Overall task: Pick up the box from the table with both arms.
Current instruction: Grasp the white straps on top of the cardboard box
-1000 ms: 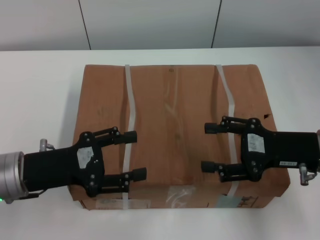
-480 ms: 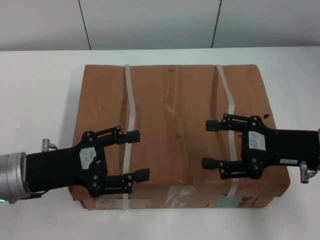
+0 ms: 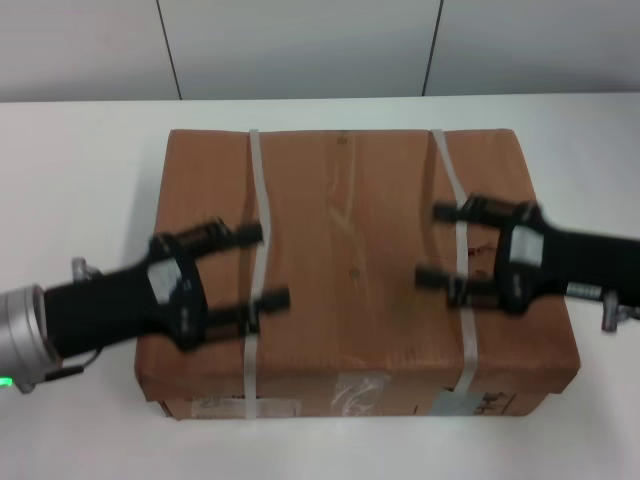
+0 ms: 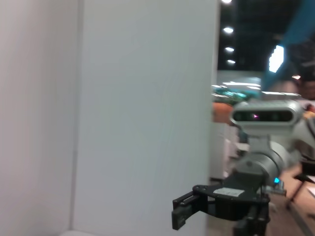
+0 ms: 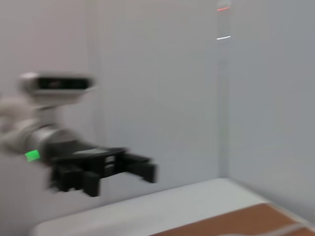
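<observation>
Light fell evenly from overhead in the head view, bright and diffuse, leaving the table (image 3: 80,160) almost washed out and only a soft, narrow shadow beside the left edge of the box (image 3: 350,300). Both grippers smeared with motion blur there, the left gripper (image 3: 262,266) and right gripper (image 3: 432,243) losing their edges while the cardboard stayed sharp. The left wrist view was soft throughout, its pale wall flat and dim, with small ceiling lamps glaring in a dark background. The right wrist view was hazy, everything streaked sideways.
</observation>
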